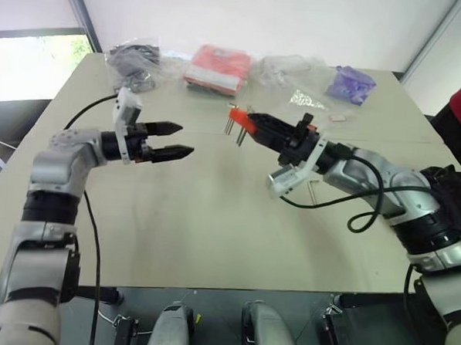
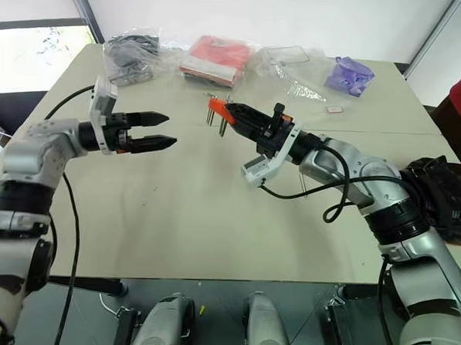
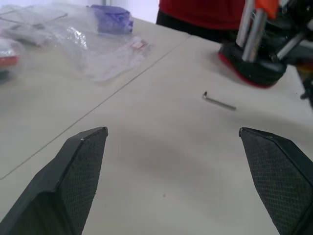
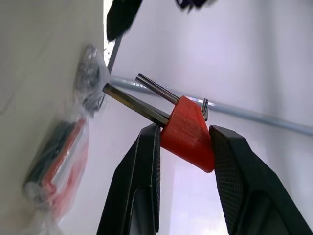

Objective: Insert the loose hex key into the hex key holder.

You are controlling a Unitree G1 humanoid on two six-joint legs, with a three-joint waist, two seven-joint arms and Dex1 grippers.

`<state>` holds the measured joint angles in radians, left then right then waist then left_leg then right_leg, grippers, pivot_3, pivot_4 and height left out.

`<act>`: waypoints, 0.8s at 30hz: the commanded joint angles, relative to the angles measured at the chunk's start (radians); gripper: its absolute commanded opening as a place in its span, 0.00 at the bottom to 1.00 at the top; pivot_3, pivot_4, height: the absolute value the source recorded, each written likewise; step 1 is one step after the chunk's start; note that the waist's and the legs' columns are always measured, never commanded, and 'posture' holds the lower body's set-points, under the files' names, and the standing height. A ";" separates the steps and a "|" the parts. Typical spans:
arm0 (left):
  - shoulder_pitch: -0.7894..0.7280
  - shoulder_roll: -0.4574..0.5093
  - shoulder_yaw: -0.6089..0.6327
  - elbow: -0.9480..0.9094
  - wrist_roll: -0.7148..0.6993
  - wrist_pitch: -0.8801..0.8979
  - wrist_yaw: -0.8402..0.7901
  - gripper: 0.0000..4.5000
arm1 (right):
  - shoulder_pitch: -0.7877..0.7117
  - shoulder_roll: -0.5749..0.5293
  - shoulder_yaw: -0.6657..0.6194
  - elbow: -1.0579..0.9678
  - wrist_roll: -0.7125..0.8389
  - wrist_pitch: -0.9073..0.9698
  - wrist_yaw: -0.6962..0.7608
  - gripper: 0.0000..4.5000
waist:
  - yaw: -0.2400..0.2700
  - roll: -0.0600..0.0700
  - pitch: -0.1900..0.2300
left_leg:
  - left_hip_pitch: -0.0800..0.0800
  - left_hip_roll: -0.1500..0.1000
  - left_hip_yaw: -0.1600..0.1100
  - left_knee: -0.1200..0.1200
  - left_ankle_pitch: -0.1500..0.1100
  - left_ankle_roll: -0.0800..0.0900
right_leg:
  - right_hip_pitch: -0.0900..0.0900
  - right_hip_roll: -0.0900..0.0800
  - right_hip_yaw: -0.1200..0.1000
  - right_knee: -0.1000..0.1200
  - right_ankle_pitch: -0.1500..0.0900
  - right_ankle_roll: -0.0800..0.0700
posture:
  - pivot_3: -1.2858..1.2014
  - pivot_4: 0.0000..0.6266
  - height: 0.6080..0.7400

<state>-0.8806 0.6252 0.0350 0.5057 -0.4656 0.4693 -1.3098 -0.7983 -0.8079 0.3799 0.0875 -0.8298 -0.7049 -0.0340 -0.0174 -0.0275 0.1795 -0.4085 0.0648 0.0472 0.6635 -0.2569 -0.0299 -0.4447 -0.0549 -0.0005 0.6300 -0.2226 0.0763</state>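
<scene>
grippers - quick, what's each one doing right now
Left gripper: open, empty.
Right gripper: shut on the holder, lifted off the table.

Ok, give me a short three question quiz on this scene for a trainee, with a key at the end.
1. True or false: the right gripper is shut on the hex key holder.
2. Where is the loose hex key? A: on the table; B: in the left gripper.
3. Fill in: the left gripper's fingers are ____.

Key: 1 true; 2 A; 3 open.
</scene>
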 commanded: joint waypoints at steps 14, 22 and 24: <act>-0.238 -0.122 -0.086 0.097 -0.005 0.062 -0.298 1.00 | 0.034 -0.005 -0.095 -0.043 0.000 -0.107 0.021 0.22 | -0.002 -0.001 0.000 | 0.000 0.001 -0.001 0.000 0.000 0.000 | 0.000 0.003 0.001 0.001 0.000 0.000 | 0.52 0.24 1.00; -0.247 -0.154 -0.082 0.105 0.007 0.032 -0.287 1.00 | 0.049 0.016 -0.093 -0.065 0.006 -0.109 0.046 0.22 | 0.001 -0.001 0.000 | 0.000 0.001 -0.001 0.001 0.000 0.000 | 0.000 0.003 0.001 0.000 0.000 0.000 | 0.52 0.24 1.00; -0.246 -0.158 -0.084 0.104 0.010 0.025 -0.290 1.00 | 0.049 0.021 -0.093 -0.067 0.007 -0.109 0.050 0.22 | 0.001 -0.001 0.000 | 0.000 0.001 -0.001 0.001 0.000 0.000 | 0.000 0.003 0.001 0.000 0.000 0.000 | 0.52 0.24 1.00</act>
<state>-1.0981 0.4672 -0.0623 0.6303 -0.4563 0.5108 -1.5909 -0.7452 -0.7927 0.3285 0.0591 -0.8411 -0.8142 0.0173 -0.0167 -0.0281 0.1799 -0.4084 0.0659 0.0461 0.6643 -0.2569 -0.0298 -0.4447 -0.0523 0.0009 0.6304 -0.2228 0.0762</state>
